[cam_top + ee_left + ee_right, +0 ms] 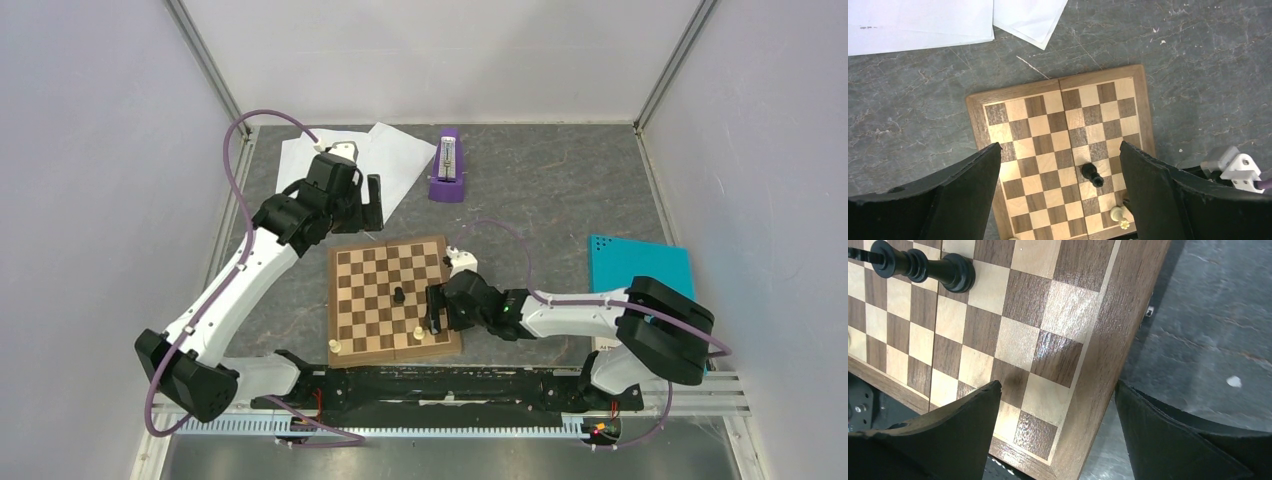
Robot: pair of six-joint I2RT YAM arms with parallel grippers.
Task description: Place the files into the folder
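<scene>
The files [392,160] are white sheets lying overlapped at the back left of the table; their lower corners show at the top of the left wrist view [923,22]. The teal folder [636,264] lies closed at the right edge, its near part hidden by my right arm. My left gripper [372,203] is open and empty, hovering between the sheets and the chessboard; in its own view [1060,150] it looks down on the board. My right gripper [434,312] is open and empty, low over the board's right edge [1058,390].
A brown chessboard [375,275] lies in the middle, with a black piece [398,295] and two pale pieces [417,332] near its front. A purple metronome-like object [448,165] stands at the back centre. Grey walls enclose the table.
</scene>
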